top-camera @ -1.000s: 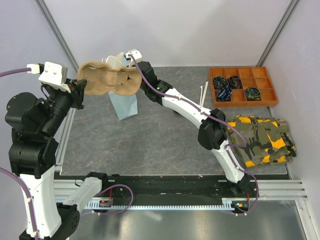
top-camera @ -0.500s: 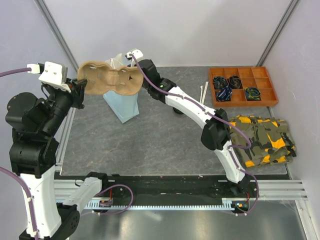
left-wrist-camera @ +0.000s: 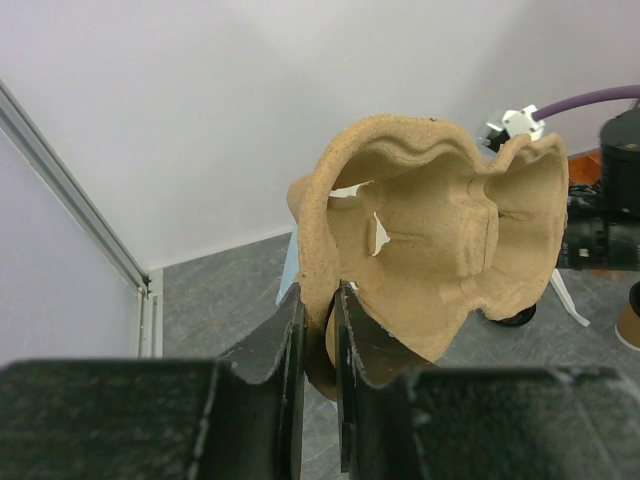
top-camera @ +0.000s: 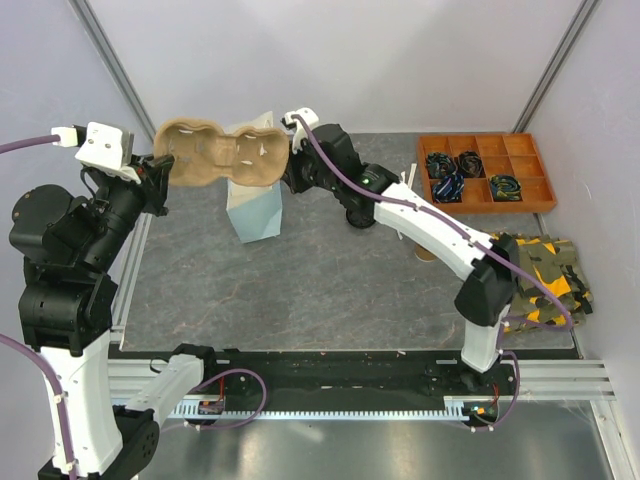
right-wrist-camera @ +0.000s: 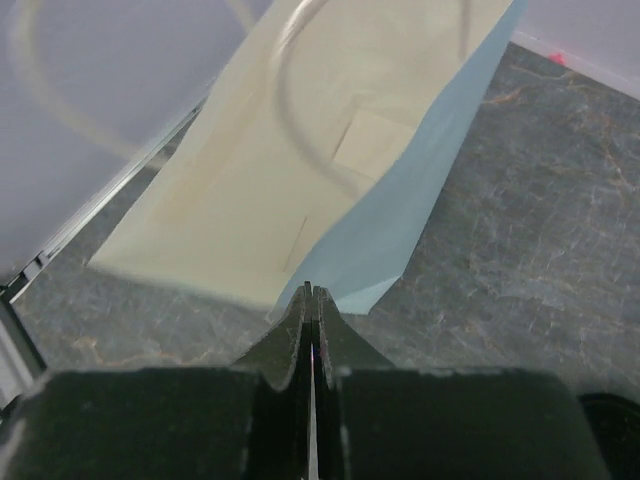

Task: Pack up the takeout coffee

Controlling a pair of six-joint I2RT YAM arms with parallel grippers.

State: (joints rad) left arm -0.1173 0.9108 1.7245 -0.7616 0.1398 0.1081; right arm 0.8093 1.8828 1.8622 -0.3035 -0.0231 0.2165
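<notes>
Two grips are in force.

Left gripper (left-wrist-camera: 318, 300): the jaws are pinched on the near rim of the pulp carrier (top-camera: 220, 155). The carrier projects rightward from its tips, is held clear of the table (top-camera: 300, 290), and has no cup seated in it. Beneath the far end of that load stands the paper bag (top-camera: 255, 210), upright.

Right gripper (right-wrist-camera: 311, 292): the fingers are pressed flat together, with the bag's blue top edge caught at their tips, as best the wrist view shows.

The takeout coffee (top-camera: 426, 252) stands on the table well to the right of the right gripper, largely hidden under that arm's forearm. Neither tool touches it.

Step assessed: the bag mouth is being held for the carrier. Recommended: keep the rim taut, align the carrier's long axis with the mouth, and lower it level. The carrier appears wider than the opening, so snagging or tipping the bag is the risk.

The overhead view shows the bag's stance and the cup. Only the left wrist view shows the rim between the jaws. The right wrist view shows the bag's cream inner face.
</notes>
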